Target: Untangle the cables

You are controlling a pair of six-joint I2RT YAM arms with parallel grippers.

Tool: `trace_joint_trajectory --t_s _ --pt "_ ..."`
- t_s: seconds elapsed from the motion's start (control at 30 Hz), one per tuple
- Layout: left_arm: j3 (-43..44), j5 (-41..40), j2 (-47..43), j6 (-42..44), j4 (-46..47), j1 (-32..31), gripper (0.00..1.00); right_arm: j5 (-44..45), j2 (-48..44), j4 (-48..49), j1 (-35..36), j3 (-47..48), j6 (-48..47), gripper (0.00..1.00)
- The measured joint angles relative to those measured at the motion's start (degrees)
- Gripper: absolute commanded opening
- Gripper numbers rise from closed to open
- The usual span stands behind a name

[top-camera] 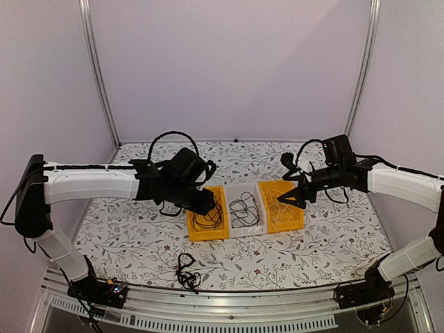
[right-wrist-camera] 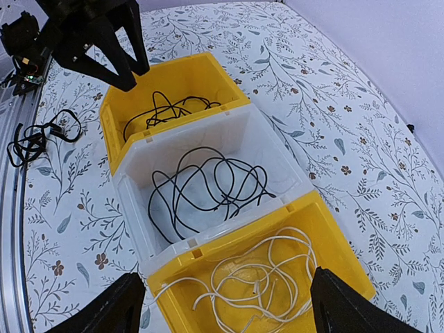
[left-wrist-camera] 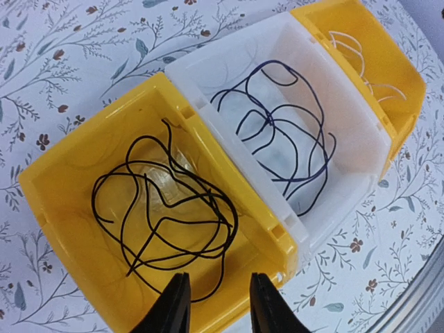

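three bins (top-camera: 243, 187) hold loose cables; a black tangle (top-camera: 186, 272) lies on the table (top-camera: 333, 236) near its front edge. left claw (left-wrist-camera: 220, 277) hangs open, empty, over the left yellow bin (left-wrist-camera: 62, 208); right claw (right-wrist-camera: 225, 277) likewise over the right yellow bin (right-wrist-camera: 343, 250). pinching several strands together could tighten the knot or drag it off the edge. only the top and right wrist views show the tangle.
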Motion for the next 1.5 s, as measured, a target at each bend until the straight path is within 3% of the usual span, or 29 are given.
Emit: trace_joint_trajectory --t_s 0.4,0.77,1.03,1.17,1.37,1.5 --pt "-8.0 1.0 -17.4 0.9 -5.0 -1.4 0.35 -0.6 -0.6 -1.4 0.0 0.2 -0.9 0.86" --pt "-23.6 9.8 -20.0 -7.0 -10.2 -2.6 0.50 -1.4 -1.0 -5.4 4.7 5.2 -3.2 0.85" --pt "-28.9 14.3 -19.5 -11.0 -3.4 -2.7 0.47 -4.4 2.1 -8.3 11.3 9.2 -3.4 0.85" --pt "-29.3 14.9 -18.1 -11.6 0.3 -2.7 0.47 -6.2 5.8 -9.5 18.0 11.0 -3.2 0.85" --pt "-31.1 12.9 -18.4 -12.4 3.4 -2.3 0.50 -10.0 18.5 -11.6 30.1 17.9 -1.5 0.83" --pt "-33.0 9.2 -23.3 -13.9 3.2 -2.1 0.54 -11.8 27.5 -12.5 34.8 24.2 0.8 0.82"
